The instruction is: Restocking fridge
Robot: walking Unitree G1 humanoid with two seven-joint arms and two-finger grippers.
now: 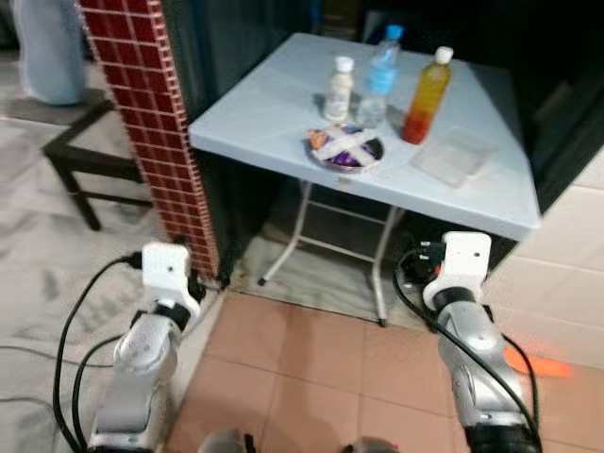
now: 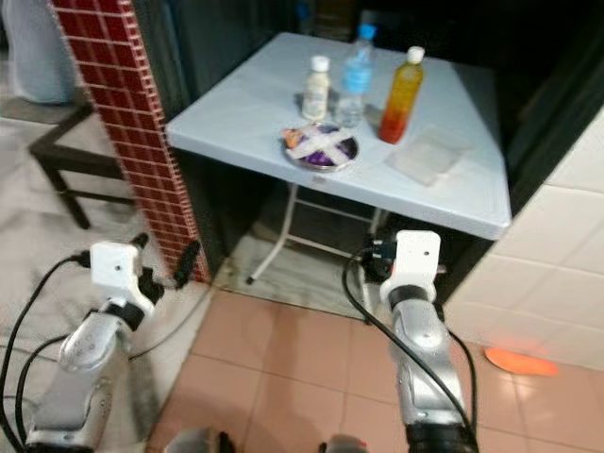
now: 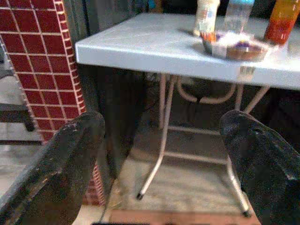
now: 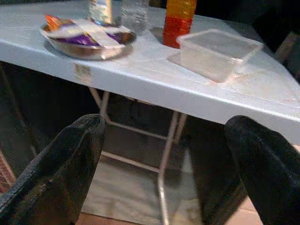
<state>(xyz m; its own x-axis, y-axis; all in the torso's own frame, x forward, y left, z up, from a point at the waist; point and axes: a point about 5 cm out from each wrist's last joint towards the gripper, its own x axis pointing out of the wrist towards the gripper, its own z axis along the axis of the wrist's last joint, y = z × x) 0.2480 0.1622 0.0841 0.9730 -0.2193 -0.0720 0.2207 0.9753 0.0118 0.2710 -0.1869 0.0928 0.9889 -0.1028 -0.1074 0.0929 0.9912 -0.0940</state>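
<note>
Both the left gripper [image 3: 161,154] and right gripper [image 4: 164,154] hang apart and empty, so a hasty reach toward twelve o'clock could topple the orange bottle [image 1: 427,95] on the table [image 1: 255,104].

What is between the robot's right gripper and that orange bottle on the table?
The clear plastic box sits nearer the table edge, partly in front of the orange bottle. The right gripper is open, just above table height.

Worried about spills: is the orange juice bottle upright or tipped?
Upright. The orange juice bottle stands on the table, white cap on top.
</note>
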